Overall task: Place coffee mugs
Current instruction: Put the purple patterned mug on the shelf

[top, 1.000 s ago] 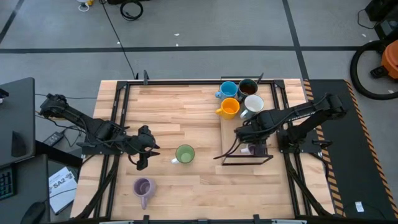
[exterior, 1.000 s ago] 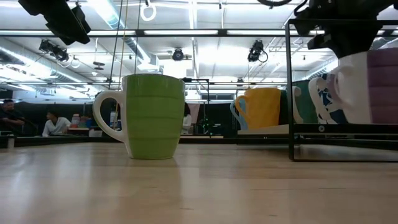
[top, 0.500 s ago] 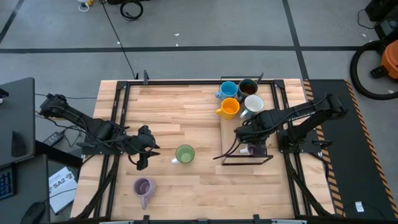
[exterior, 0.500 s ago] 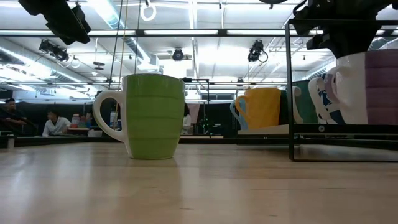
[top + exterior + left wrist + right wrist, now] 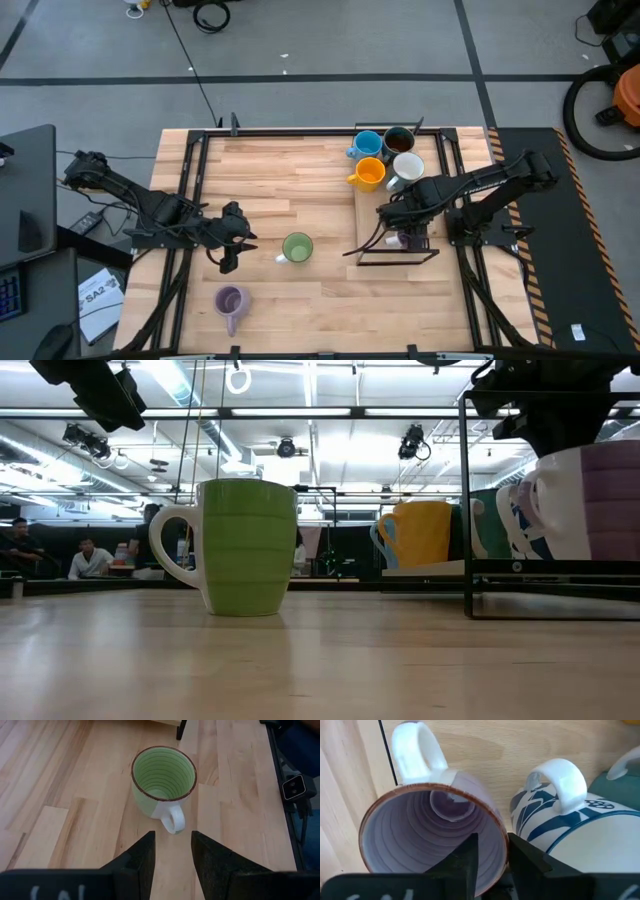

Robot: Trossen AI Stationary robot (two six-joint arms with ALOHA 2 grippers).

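setting a purple mug (image 5: pixel 432 842), rim between the opening right gripper (image 5: pixel 490 851) fingers, inside the black rack (image 5: pixel 396 257) beside a blue-patterned mug (image 5: pixel 580 822); now letting go; left gripper (image 5: pixel 172 851) part-open, empty, near the green mug (image 5: pixel 162 777).

On your worktop (image 5: pixel 290 190), one mug (image 5: pixel 297 247) stands near the middle, with the left pincer (image 5: pixel 228 262) just to its left. A second mug (image 5: pixel 231 301) sits nearer the front left edge. Four mugs (image 5: pixel 385 158) cluster at the back right, and in front of them stands a rack (image 5: pixel 396 255), where the right pincer (image 5: pixel 412 241) is opening around a mug's rim (image 5: pixel 502 845) beside another mug (image 5: pixel 580 835).
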